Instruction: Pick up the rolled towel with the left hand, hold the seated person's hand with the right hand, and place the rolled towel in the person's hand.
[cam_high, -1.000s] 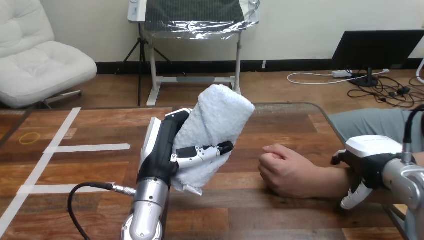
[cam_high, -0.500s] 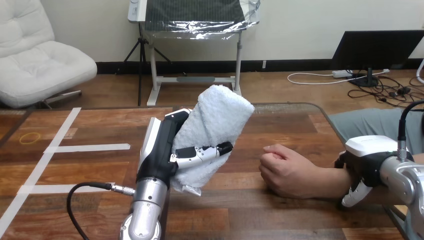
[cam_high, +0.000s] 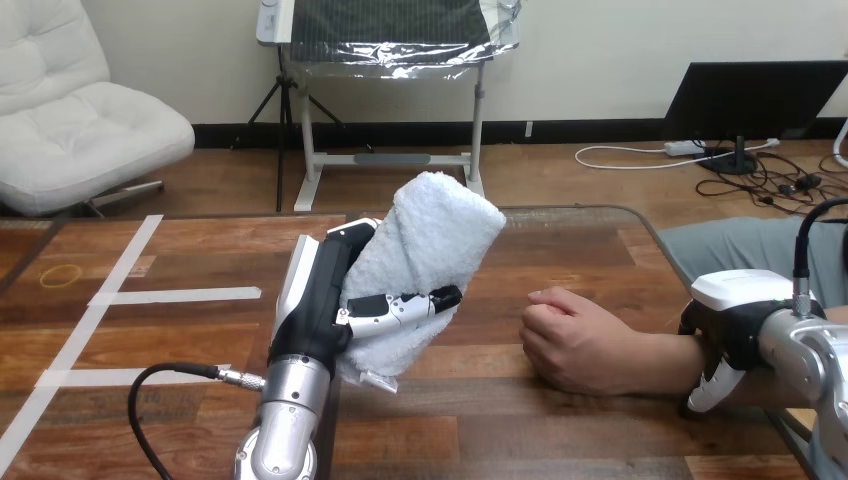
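My left hand (cam_high: 318, 300) is raised over the middle of the table, shut on the white rolled towel (cam_high: 425, 260), which stands tilted with its top leaning right. The thumb crosses the towel's front. The person's hand (cam_high: 575, 340) rests on the table to the towel's right as a loose fist, a short gap away from it. At the right edge my right hand (cam_high: 738, 325) sits on the person's forearm (cam_high: 665, 362) just behind the wrist, with fingers curled down over its near side.
The wooden table (cam_high: 480, 420) carries white tape lines (cam_high: 180, 295) on its left part and a faint ring mark (cam_high: 60, 275) at far left. Its right edge runs close beside the person's lap.
The left arm has stayed almost in place with the towel. The right hand has settled a little on the forearm. The person's hand has stayed put.
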